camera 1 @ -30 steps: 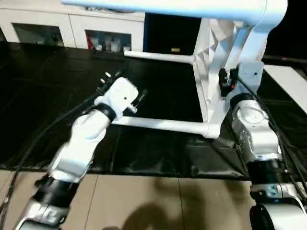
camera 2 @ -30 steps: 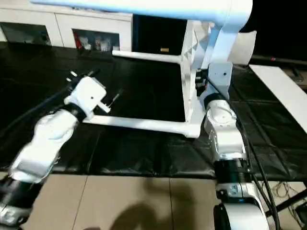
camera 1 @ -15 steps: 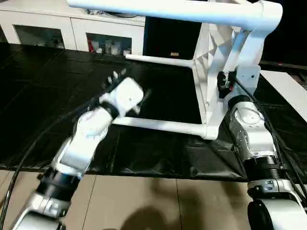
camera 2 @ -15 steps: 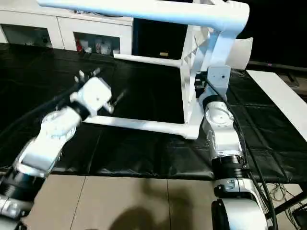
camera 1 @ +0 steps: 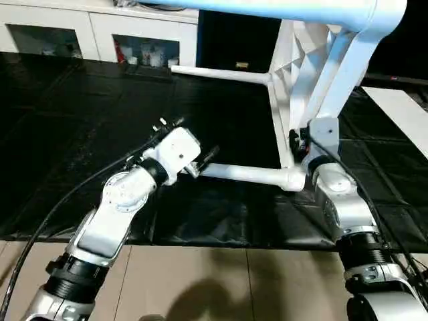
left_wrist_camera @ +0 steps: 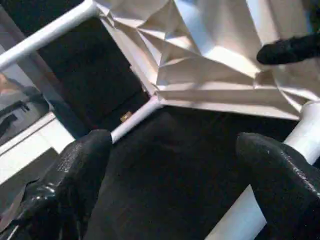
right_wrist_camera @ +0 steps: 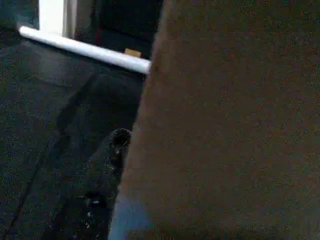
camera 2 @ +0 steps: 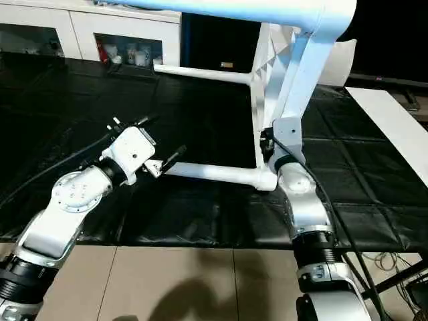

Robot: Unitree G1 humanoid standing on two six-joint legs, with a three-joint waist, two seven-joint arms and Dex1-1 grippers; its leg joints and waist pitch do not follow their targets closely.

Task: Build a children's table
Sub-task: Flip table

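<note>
both black fingers (left_wrist_camera: 75, 170) of the left gripper (left_wrist_camera: 175, 175) stand wide apart with nothing between them, hovering well above the black mat (camera 1: 80, 134) beside the tip of the lowest leg (camera 1: 247, 174) of the children's table (camera 1: 314, 67). that table lies tipped on its side on the mat, its ribbed underside (left_wrist_camera: 200, 55) facing the left arm and its square top standing upright on one edge. one leg runs level along the mat from the bottom corner socket (camera 1: 295, 179) toward the left gripper, another (camera 1: 221, 74) sticks out level farther back, and a third stretches across the top of the scene, close to the head camera. the right gripper (camera 1: 299, 142) sits against the near edge of the upright top, just above that bottom corner socket; i cannot tell whether its fingers are released or clamped on the edge, since the white plastic hides most of them. behind the mat stands a white cabinet (camera 1: 100, 33) with glass doors.
</note>
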